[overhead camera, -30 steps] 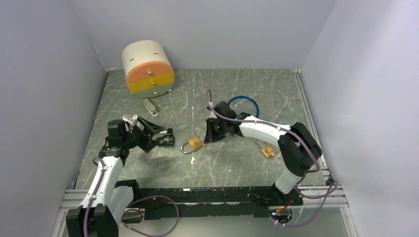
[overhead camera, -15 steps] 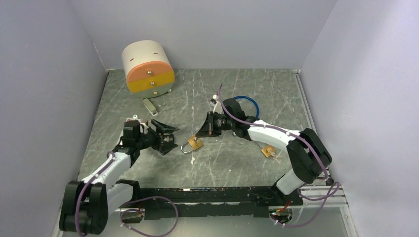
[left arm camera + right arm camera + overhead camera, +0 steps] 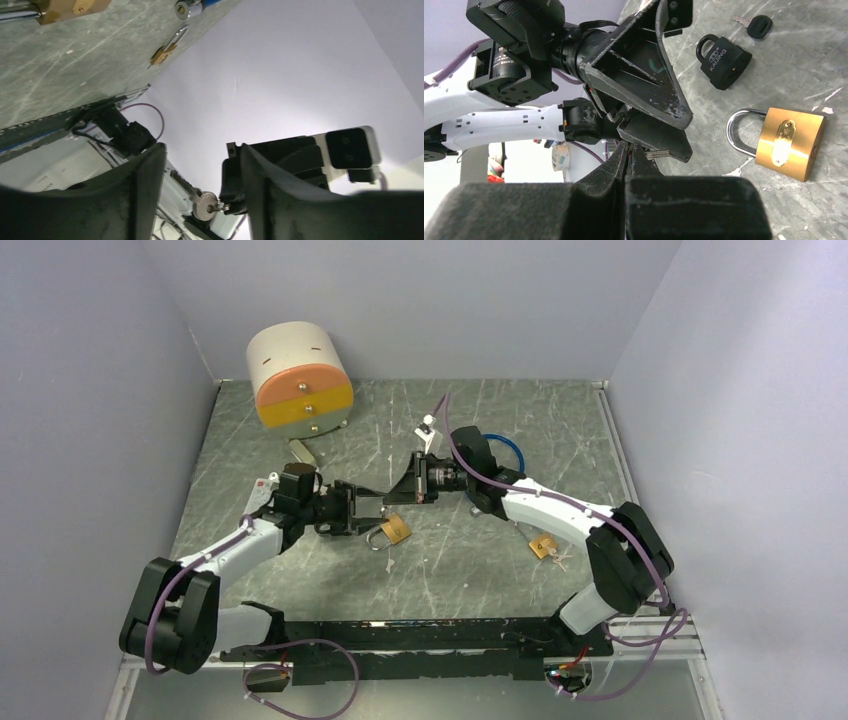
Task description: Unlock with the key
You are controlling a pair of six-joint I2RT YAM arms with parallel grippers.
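From above, my left gripper and right gripper meet nose to nose just beside the brass padlock, which lies flat on the table.

Left wrist: my left fingers stand spread, with the key in the gap between them.

Right wrist: my right fingers are pressed together on the key. The padlock lies near, on the table.

My left arm and right arm wear white shells over black joints, and purple cables loop along both. The left gripper has black wedge-shaped fingers, scuffed pale along the edges.
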